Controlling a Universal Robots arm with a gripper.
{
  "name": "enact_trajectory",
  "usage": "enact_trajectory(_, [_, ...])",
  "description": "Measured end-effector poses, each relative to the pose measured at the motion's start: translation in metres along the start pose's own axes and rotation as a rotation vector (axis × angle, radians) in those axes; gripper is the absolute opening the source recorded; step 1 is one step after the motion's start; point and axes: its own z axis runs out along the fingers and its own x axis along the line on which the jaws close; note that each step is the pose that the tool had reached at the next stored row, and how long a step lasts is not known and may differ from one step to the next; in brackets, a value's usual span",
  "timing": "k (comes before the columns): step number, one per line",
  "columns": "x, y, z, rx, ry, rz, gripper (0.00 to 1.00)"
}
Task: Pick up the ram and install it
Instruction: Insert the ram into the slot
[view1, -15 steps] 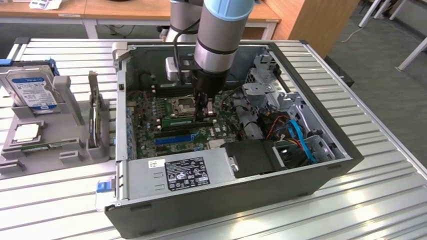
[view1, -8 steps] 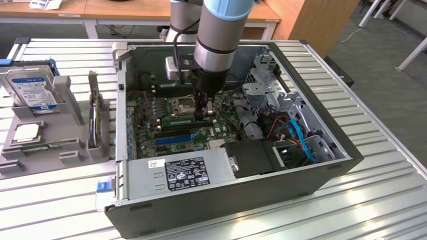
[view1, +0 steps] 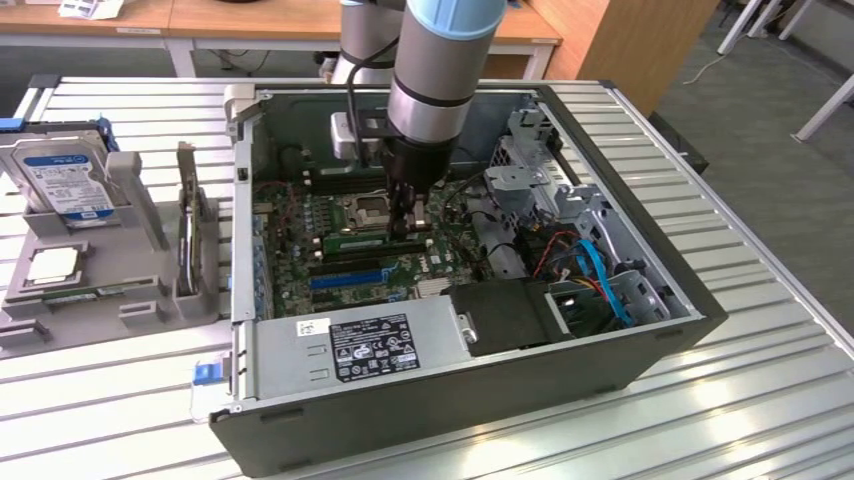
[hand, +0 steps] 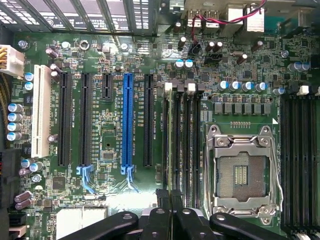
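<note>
My pincer (view1: 410, 222) is closed on the ram (view1: 360, 243), which lies directly under it, long axis along the slots (hand: 187, 140) beside the socket (hand: 242, 172), running to the exterior view's left; board (hand: 250, 70) level, room tight between neighbouring slots and case (view1: 641, 340) walls.

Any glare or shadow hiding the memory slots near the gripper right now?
Wrist view: a washed-out glare patch on the motherboard beside the gripper, off the blue slot's clip end; the memory slots are evenly lit. Exterior view: the case interior sits dimmer than the table, whose metal slats reflect brightly.
</note>
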Motion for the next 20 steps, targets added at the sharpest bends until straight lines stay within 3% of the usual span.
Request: enact_trajectory(20, [0.0004, -0.0009, 0.0034, -0.0001, 0.0001, 0.0, 0.12])
